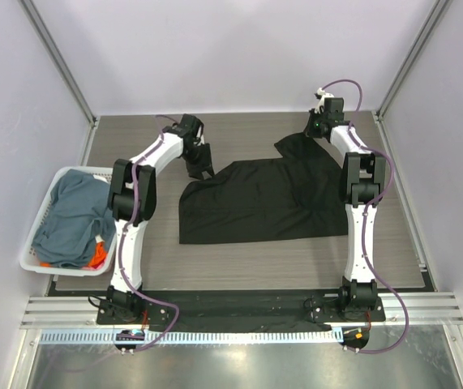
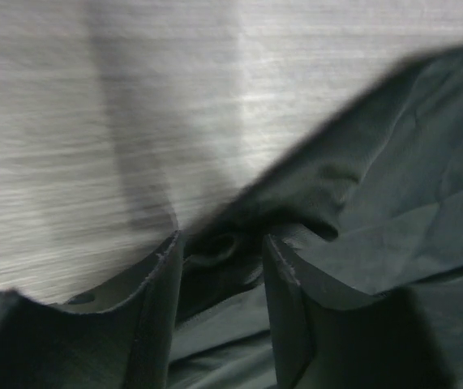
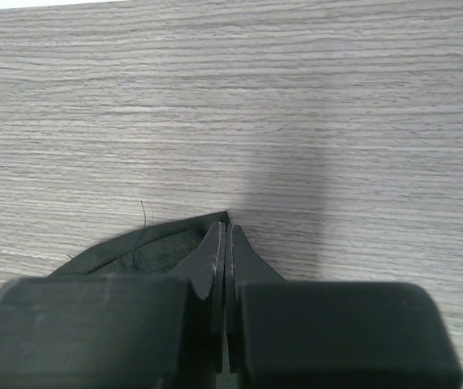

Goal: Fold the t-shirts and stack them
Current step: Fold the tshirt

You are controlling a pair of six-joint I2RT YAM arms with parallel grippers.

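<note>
A plain black t-shirt [image 1: 255, 203] lies spread across the middle of the table, with a sleeve reaching toward the far right. My left gripper [image 1: 205, 170] hovers at its far left corner. In the left wrist view this gripper [image 2: 221, 243] is open, and a rumpled fold of the black t-shirt [image 2: 393, 162] lies between and beyond the fingers. My right gripper [image 1: 314, 131] is at the far right tip of the shirt. In the right wrist view it [image 3: 227, 227] is shut on a corner of the black t-shirt [image 3: 142, 251], just above the wood.
A white lattice basket [image 1: 65, 271] stands at the left table edge beside the left arm. It holds a crumpled slate blue-grey t-shirt [image 1: 73, 215] with a bit of an orange one [image 1: 97, 258] showing. Walls enclose the table on three sides.
</note>
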